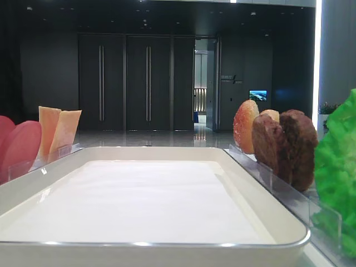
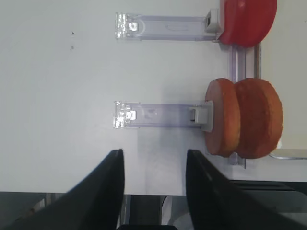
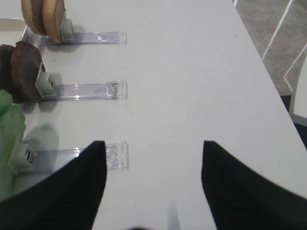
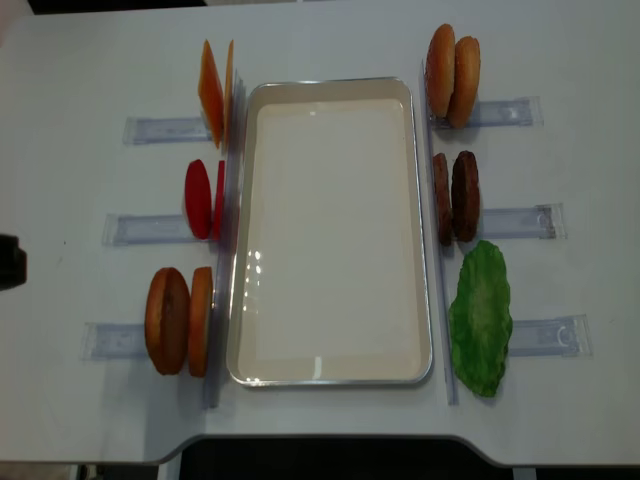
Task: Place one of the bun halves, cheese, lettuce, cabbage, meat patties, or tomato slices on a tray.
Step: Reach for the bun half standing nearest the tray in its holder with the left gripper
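Flanking tray (image 4: pixel 330 90) (bare floor), bun halves (image 4: pixel 178 321), lettuce (image 4: pixel 481 317)

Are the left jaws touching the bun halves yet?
Apart. The left wrist view shows the left gripper open over bare table, clear white surface between it and the bun halves standing in their holder.

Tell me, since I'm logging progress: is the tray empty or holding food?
Empty. The tray shows only bare white floor in both high views; the bun halves, meat patties and lettuce stand outside its rim.
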